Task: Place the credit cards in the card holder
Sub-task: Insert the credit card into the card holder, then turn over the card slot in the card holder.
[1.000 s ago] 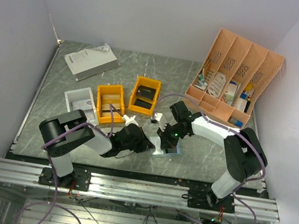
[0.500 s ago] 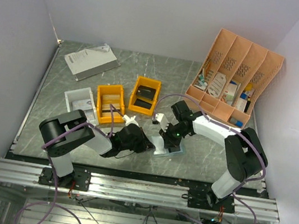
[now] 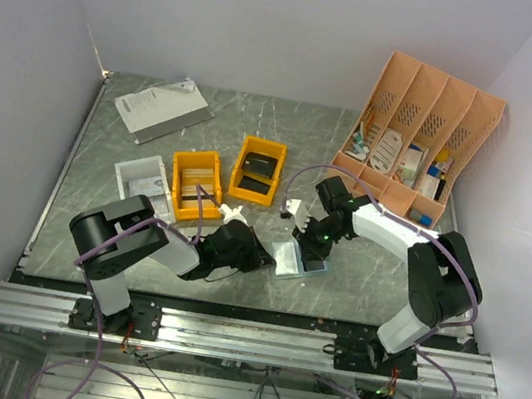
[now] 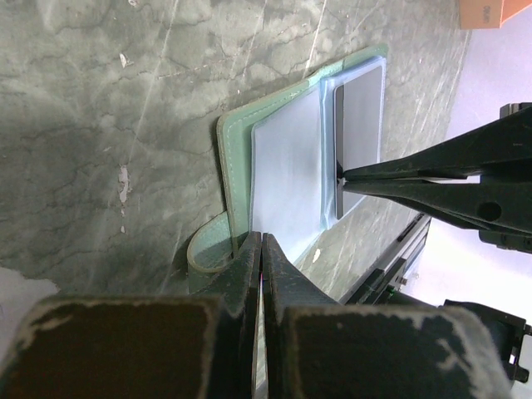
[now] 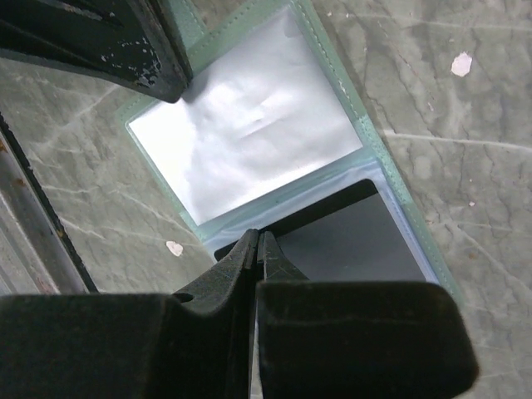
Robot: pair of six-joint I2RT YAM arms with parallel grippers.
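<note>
The grey-green marbled tabletop point(image 3: 288, 127) is carrying everything. At the back right a big peach plastic desk organiser point(image 3: 433, 105) is leaning back, with four slotted compartments holding cards and bits of paper. At the back left a flat white-and-grey packet point(image 3: 162, 108) is lying on its own.

In the middle, two orange bins are sitting side by side. The left orange bin point(image 3: 194, 184) is holding tan and dark flat stuff, and the right orange bin point(image 3: 257, 170) is holding something dark. A smaller white bin point(image 3: 141, 183) is sitting just left of them with pale items in it.

The card holder point(image 4: 283, 183) is lying open and flat near the front of the tabletop, between the two arms. It's showing a stitched green edge and clear glossy plastic sleeves. A dark rectangular card point(image 4: 362, 133) is sitting in the far sleeve.

The left fingers point(image 4: 260, 245) are closed tight, with the tips resting on the near edge of the card holder. I can't tell if they're actually pinching it. The right fingers point(image 5: 258, 241) are also pressed fully together, and their tip is touching the edge of the dark card.
</note>
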